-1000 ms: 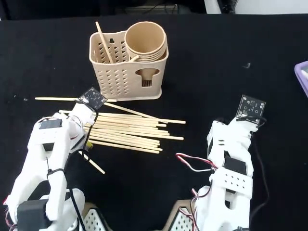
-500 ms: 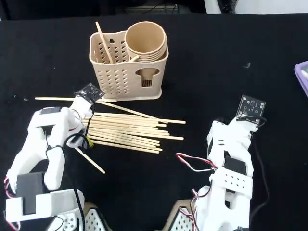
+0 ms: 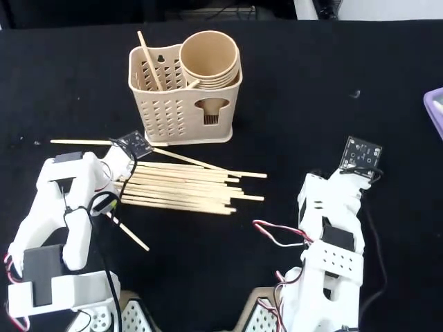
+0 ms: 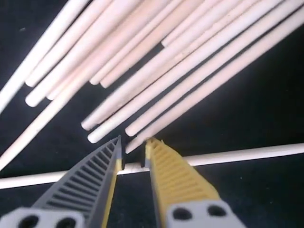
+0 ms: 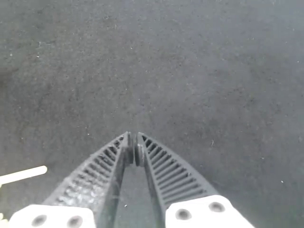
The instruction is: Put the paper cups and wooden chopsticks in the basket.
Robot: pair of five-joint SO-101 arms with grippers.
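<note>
The beige basket [image 3: 181,104] stands at the back of the black table and holds a stack of paper cups [image 3: 210,59] and one upright chopstick [image 3: 148,61]. A pile of wooden chopsticks [image 3: 183,188] [image 4: 156,61] lies in front of it. My left gripper [image 4: 133,152] is at the pile's left end, its fingers part open over a single loose chopstick [image 4: 237,156] [image 3: 130,234] that lies crosswise on the table. My right gripper [image 5: 132,151] is shut with nothing in it, low over bare cloth at the right.
One more chopstick [image 3: 79,142] lies apart, left of the basket. A purple object [image 3: 435,104] sits at the table's right edge. The right arm [image 3: 332,221] takes up the front right. A chopstick tip [image 5: 23,175] lies near the right gripper.
The left arm has swung back towards the left and settled at the pile's left end over the loose chopstick. The right arm has not moved.
</note>
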